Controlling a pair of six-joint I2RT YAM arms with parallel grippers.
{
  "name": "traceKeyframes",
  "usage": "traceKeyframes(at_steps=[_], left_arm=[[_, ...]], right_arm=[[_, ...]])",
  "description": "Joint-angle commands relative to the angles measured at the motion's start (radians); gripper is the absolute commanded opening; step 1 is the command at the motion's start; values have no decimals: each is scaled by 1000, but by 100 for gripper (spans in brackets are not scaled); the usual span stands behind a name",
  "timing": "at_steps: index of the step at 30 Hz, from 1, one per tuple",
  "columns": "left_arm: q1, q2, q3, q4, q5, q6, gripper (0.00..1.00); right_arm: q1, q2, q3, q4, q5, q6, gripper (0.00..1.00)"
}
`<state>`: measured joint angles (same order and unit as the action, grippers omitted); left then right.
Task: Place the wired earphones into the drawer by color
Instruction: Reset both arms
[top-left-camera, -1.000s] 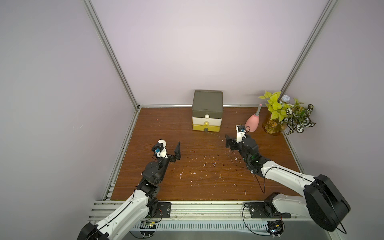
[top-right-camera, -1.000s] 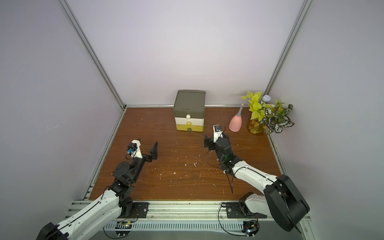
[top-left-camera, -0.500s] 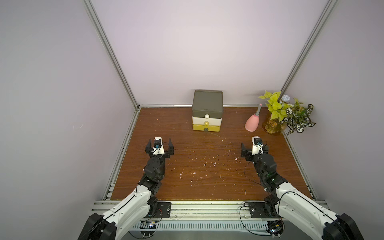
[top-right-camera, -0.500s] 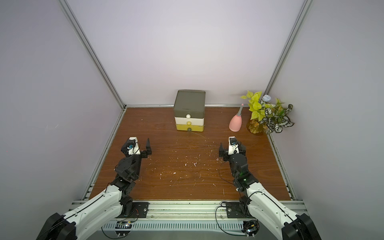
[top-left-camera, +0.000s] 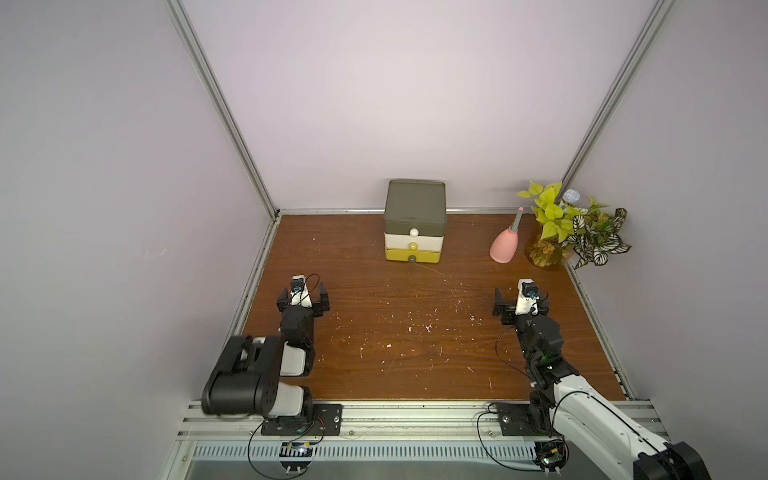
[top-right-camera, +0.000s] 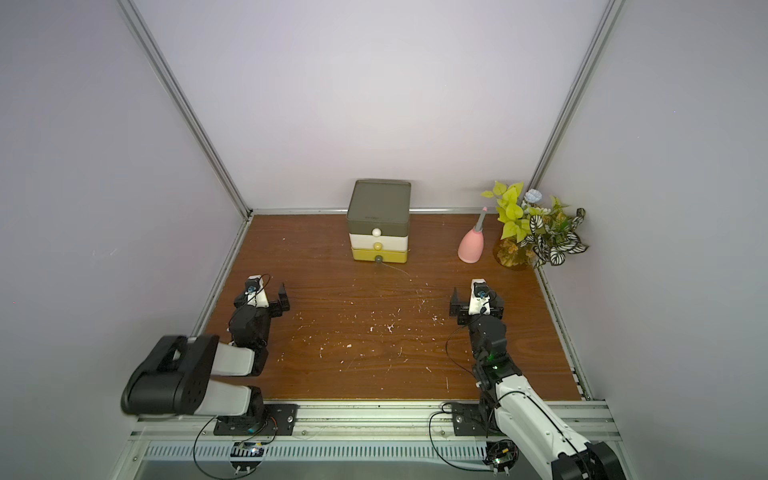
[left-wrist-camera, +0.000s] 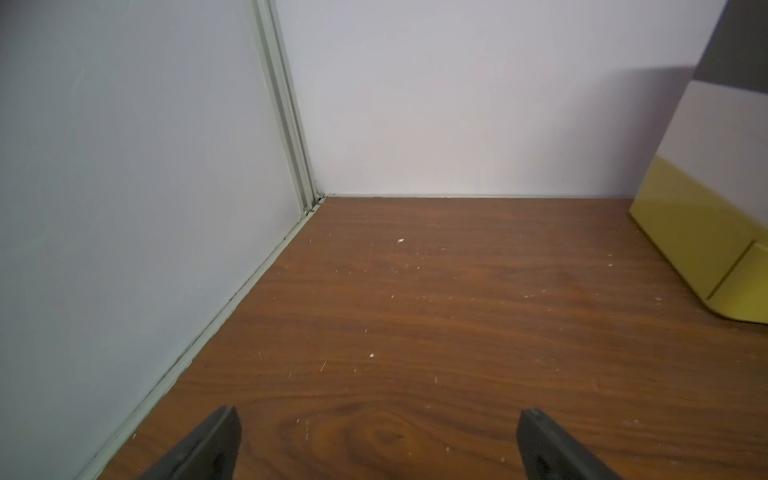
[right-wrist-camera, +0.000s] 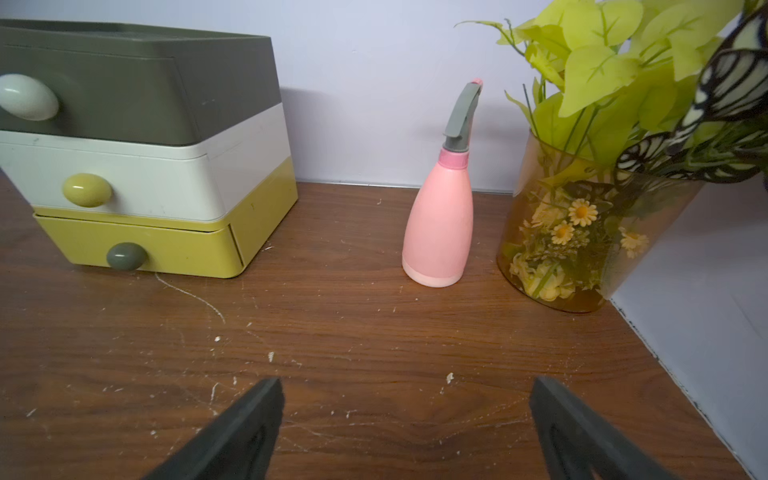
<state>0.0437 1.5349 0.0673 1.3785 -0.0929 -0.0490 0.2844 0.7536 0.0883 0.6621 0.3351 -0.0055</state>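
Both arms have moved apart, away from the middle of the counter (top-left-camera: 415, 365) toward its sides, the left claw (top-left-camera: 303, 296) and right claw (top-left-camera: 520, 300) each spread wide and empty. The drawer (top-left-camera: 414, 224) stands at the back wall, all three tiers pushed in. No earphones are in sight, so they are probably inside and the sorting looks done; a thin pale strand (right-wrist-camera: 189, 294) before the yellow tier may be stray cable.

The left tool (top-left-camera: 303, 296) and right tool (top-left-camera: 520, 300) both gape empty, pointing forward.
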Motion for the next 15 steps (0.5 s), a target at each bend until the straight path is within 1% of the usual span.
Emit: traceKeyframes(at_steps=[1,2,4,6,10,15], left_arm=[[22,-2,3,164,130,-35,100],[22,-35,46,28,124,-27,99],[22,27,106,15,155,-18,99],[-23,9,138,-72,84,20,100],[-31,11,138,-68,71,23,100],[-31,10,136,-68,72,23,100]], right_arm=[[-40,4,7,125,-33,-18,99],[-54,19,8,136,-40,-20,99],[-78,54,3,177,-46,-18,99],[-105,111,-2,235,-64,-13,99],[-142,238,-2,333,-102,-22,99],[-179,469,6,568,-151,-15,99]])
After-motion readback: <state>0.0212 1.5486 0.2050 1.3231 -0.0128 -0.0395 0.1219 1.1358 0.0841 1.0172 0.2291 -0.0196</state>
